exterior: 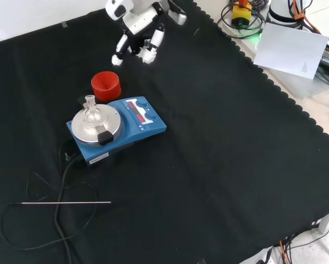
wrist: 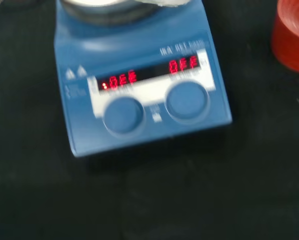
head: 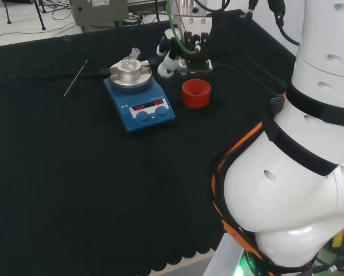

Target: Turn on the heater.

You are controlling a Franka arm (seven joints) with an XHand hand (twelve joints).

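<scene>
I see the hand (exterior: 140, 33) hanging open with relaxed fingers near the table's far edge, clear of the blue heater (exterior: 118, 129) and the red ring (exterior: 105, 85) beside it.

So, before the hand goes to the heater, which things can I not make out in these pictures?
- Heater, wrist view: its round plate is cut off by the picture's edge.
- Flask on the plate, head view: clear glass; whether it holds anything cannot be told.
- Hand, front view: the arm's own parts partly cover it; its fingers look relaxed.
- Red ring stand, wrist view: cut off by the edge.
</scene>
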